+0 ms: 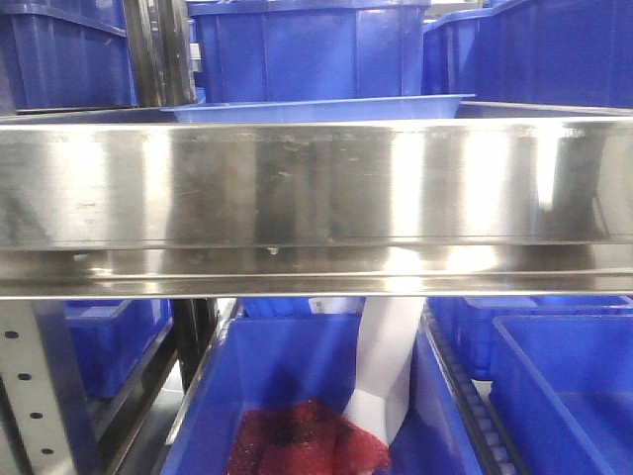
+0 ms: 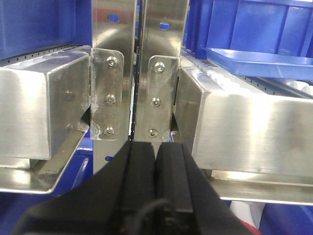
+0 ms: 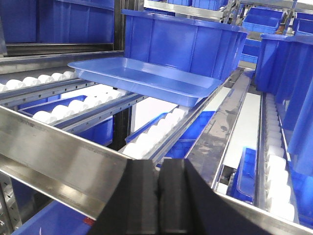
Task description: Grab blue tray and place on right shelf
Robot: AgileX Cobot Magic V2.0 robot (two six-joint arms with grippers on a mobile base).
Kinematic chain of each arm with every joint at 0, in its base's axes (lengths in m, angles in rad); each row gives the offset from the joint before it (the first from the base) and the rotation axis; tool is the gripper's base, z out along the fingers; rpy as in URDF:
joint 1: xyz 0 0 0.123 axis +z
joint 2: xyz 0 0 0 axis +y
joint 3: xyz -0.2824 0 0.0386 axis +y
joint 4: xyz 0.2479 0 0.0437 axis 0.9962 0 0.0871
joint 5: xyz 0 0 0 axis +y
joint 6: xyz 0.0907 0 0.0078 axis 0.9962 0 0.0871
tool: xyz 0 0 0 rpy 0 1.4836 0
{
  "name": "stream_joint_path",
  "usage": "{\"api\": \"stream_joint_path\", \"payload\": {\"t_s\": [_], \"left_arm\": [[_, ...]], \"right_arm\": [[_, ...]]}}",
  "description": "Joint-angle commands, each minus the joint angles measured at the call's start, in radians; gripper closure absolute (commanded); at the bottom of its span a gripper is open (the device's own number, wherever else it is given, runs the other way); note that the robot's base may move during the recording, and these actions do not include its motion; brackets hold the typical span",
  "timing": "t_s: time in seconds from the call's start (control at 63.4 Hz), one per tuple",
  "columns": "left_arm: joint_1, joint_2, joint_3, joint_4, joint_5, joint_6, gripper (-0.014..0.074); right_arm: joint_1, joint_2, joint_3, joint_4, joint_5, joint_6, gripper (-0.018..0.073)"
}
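Both my jaws are pressed together, holding nothing: the left gripper [image 2: 155, 161] faces the rack uprights [image 2: 139, 68], the right gripper [image 3: 159, 186] sits before the right shelf [image 3: 63, 156]. The blue tray [image 3: 146, 78] rests on the shelf's white rollers [image 3: 68, 105]. It looks light, stiff and slick; I'd pinch its flared rim.

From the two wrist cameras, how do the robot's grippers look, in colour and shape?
Both look alike. The left gripper has two matte black fingers with flat, blocky ends, widening into a black body, with a thin dark cable at the bottom edge. The right gripper shows the same black, square-ended fingers. No markings are visible.
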Motion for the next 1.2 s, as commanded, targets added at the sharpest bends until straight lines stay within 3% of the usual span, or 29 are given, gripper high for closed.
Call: {"api": "stream_joint_path", "payload": {"t_s": [0.0,0.095,0.158,0.347,0.568,0.709,1.182], "left_arm": [[0.0,-0.013,0.028,-0.002,-0.093,0.006,0.0645],[0.0,-0.013,0.028,-0.002,-0.093,0.006,0.0645],[0.0,-0.013,0.028,-0.002,-0.093,0.006,0.0645],[0.0,-0.013,0.028,-0.002,-0.093,0.006,0.0645],[0.0,-0.013,0.028,-0.002,-0.093,0.006,0.0645],[0.0,-0.013,0.028,-0.002,-0.093,0.006,0.0645],[0.0,-0.013,0.028,-0.002,-0.093,0.006,0.0645]], "right_arm": [[-0.001,0.008,-0.026,-0.02,-0.081,-0.009,0.0505],[-0.03,0.008,-0.021,0.043,-0.068,-0.01,0.0505],[-0.092,0.008,-0.02,0.122,-0.049,-0.041,0.0505],[-0.334,-0.035,0.054,0.39,-0.083,-0.312,0.0505],[-0.515,-0.159,0.227,0.421,-0.206,-0.338,0.0505],[-0.544,-0.23,0.309,0.421,-0.294,-0.338,0.0505],[-0.546,-0.235,0.305,0.421,-0.276,-0.338,0.0505]]}}
